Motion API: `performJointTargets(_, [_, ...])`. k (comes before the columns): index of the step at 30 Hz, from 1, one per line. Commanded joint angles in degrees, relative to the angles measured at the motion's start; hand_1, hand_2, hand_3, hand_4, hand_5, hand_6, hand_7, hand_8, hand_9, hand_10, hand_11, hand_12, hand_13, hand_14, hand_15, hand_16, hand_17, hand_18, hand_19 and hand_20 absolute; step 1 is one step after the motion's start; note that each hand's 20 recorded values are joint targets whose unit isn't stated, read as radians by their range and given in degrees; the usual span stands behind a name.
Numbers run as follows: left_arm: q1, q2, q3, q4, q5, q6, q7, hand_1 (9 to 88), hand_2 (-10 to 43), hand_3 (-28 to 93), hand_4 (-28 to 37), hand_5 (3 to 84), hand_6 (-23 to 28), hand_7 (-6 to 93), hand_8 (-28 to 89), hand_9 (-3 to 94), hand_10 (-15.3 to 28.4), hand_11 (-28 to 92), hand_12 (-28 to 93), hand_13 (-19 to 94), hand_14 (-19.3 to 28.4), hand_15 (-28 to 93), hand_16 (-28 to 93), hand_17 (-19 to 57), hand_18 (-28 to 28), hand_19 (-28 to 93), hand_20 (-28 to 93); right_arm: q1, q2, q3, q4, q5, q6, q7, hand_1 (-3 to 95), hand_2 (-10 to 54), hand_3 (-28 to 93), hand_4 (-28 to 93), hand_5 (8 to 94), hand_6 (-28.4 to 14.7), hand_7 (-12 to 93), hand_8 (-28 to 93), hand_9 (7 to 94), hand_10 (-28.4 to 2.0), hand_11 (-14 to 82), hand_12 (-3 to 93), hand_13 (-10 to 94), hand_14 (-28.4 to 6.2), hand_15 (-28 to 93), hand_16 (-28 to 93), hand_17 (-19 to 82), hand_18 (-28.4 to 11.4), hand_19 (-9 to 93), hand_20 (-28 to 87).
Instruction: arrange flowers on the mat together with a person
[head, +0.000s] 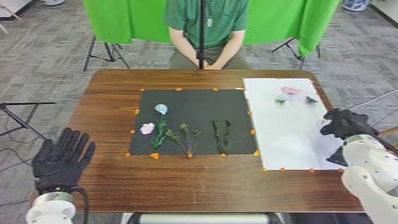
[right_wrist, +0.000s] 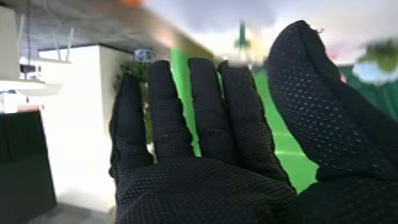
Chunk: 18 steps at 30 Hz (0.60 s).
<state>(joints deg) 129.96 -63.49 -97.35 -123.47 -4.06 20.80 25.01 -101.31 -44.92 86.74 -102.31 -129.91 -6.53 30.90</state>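
1. On the black mat (head: 187, 97), the leafy green sprig (head: 159, 137) lies at the left, its long axis running near to far, with the pale blue-white flower (head: 161, 108) at its far end.
2. The forked sprig (head: 189, 141) lies in the mat's middle, its stems meeting at the near end and its tips fanning towards the far edge.
3. The dark green stems (head: 221, 137) lie to its right, side by side, lengthwise near to far.
4. The pink-lilac flower (head: 147, 128) sits just left of the leafy sprig.
5. On the white sheet (head: 293, 135), a pink flower (head: 291, 90), a white-and-green flower (head: 282, 98) and a small dark piece (head: 311, 100) lie near the far end.
6. The head view gives the left hand (head: 62, 156) beside the table's left edge, fingers straight and spread, and the right hand (head: 346, 124) at the sheet's right edge.
7. The right wrist view gives the right hand's straight fingers, thumb set wide, and a blurred white bloom with green leaves (right_wrist: 375, 72), probably the sheet's white-and-green one.
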Motion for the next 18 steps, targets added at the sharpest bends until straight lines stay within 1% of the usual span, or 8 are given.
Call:
performJointTargets(1, [0.0,-0.66,0.4,0.85,-0.48,0.79,-0.34,29.1,16.7,76,-28.3,52.1,8.5,17.8,-12,46.2,14.1,25,7,35,16.4,40,-10,-6.5,16.3,44,11,0.3,-0.4,-2.8,2.1,0.8,0.3,-0.5,47.4,-9.1,75,-28,45.4,1.7,23,-16,49.7,-8.0,13.3,13.4,36,-12.0,16,20,10,-17.3,47,13])
performJointTargets(2, [0.0,-0.65,0.44,0.83,-0.67,0.77,-0.19,29.1,16.8,76,-28.3,52.1,8.5,17.9,-12,46.2,14.1,24,7,35,16.4,40,-10,-6.5,16.3,44,11,0.2,-0.3,-3.2,2.3,0.7,1.2,-0.6,47.9,-8.7,75,-28,46.5,2.3,24,-16,51.6,-7.8,14.1,13.6,38,-11.7,17,20,10,-17.1,46,13])
performJointTargets(6, [-0.2,-0.57,0.51,0.87,-0.46,0.72,-0.39,29.1,16.9,76,-28.3,52.3,8.6,17.9,-12,46.3,14.2,25,7,35,16.4,40,-10,-6.5,16.3,44,11,0.0,-0.1,-4.5,2.8,0.0,3.8,-0.6,51.0,-7.7,72,-28,54.0,4.5,27,-16,59.4,-7.0,16.6,15.3,43,-10.0,17,21,12,-16.6,46,13])
performJointTargets(7, [-0.3,0.12,0.84,0.94,-0.98,0.65,0.21,29.1,16.9,76,-28.3,52.3,8.6,17.9,-12,46.3,14.2,25,7,35,16.5,40,-10,-6.5,16.3,44,11,-0.2,-0.1,-4.6,2.8,-0.2,4.3,-0.6,52.8,-7.3,68,-28,55.1,4.7,30,-13,61.4,-6.7,17.0,15.9,45,-9.6,17,22,12,-16.4,45,13])
performJointTargets(10, [-0.2,-0.44,0.58,0.93,-0.51,0.8,-0.38,29.1,16.9,76,-28.3,52.3,8.6,17.9,-12,46.3,14.2,25,7,35,16.5,40,-10,-6.5,16.3,44,11,-0.1,-0.1,-5.9,3.3,-1.4,5.7,-0.8,55.7,-6.7,60,-28,59.0,4.5,38,-12,67.5,-6.5,15.9,21.1,49,-8.7,19,24,13,-16.3,44,15])
performJointTargets(11, [-0.3,-0.29,0.67,1.02,-0.82,0.81,-0.19,29.1,16.9,76,-28.3,52.3,8.6,17.9,-12,46.3,14.2,25,7,35,16.5,40,-10,-6.5,16.3,44,11,-0.1,-0.1,-6.3,3.3,-1.0,6.1,-0.6,56.0,-6.7,60,-28,59.4,4.6,39,-12,68.4,-6.5,15.7,21.9,49,-8.7,19,24,14,-16.2,44,15])
performJointTargets(13, [-0.3,-0.46,0.58,1.01,-0.69,0.81,-0.16,29.1,17.0,76,-28.3,52.3,8.6,18.0,-12,46.3,14.2,25,7,35,16.5,40,-10,-6.5,16.3,44,11,0.0,-0.3,-6.8,3.5,-1.2,6.5,-0.9,56.6,-6.4,59,-28,60.9,4.9,40,-11,70.9,-6.1,13.8,25.0,51,-8.4,20,24,14,-16.2,43,15])
performJointTargets(18, [-0.1,-0.66,0.43,0.85,-0.67,0.67,-0.08,29.1,17.0,76,-28.3,52.3,8.5,18.0,-12,46.4,14.2,25,7,35,16.5,41,-10,-6.5,16.3,44,11,-0.2,0.7,-8.0,1.9,-2.9,11.9,-2.3,58.4,-4.5,60,-28,65.1,5.2,44,-9,76.6,-5.6,8.7,30.8,54,-7.6,20,25,16,-16.1,42,16])
